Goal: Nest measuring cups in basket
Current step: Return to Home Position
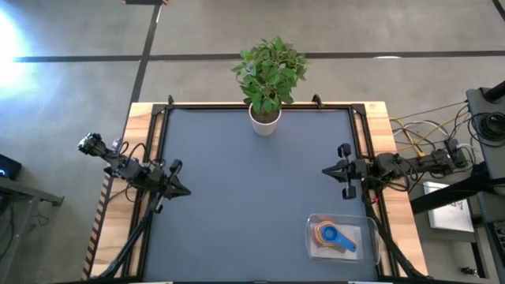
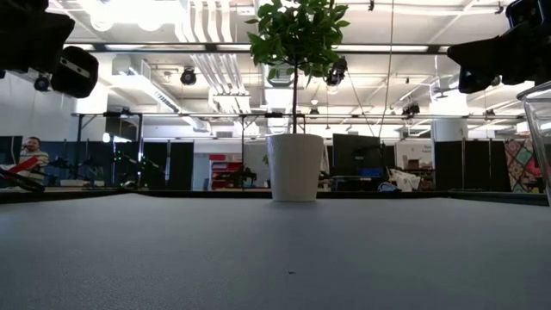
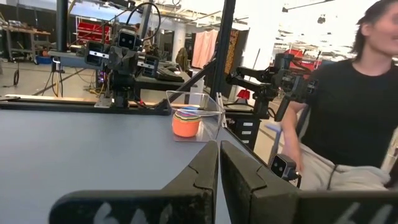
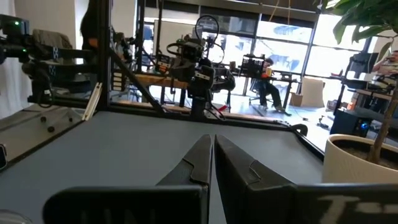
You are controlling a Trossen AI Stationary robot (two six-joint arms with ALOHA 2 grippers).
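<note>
- A leafy green plant (image 1: 269, 67) in a white pot (image 1: 265, 121) stands at the far edge of the grey table (image 1: 237, 197), mid-width.
- A person in a black top (image 3: 348, 106) stands beside the table.
- Cables (image 1: 422, 136) trail off its right side.

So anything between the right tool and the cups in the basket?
Nothing visible. The cups sit nested in the basket, lower right in the high view; only bare table between it and the right tool. The plant stands clear at the far edge.
</note>
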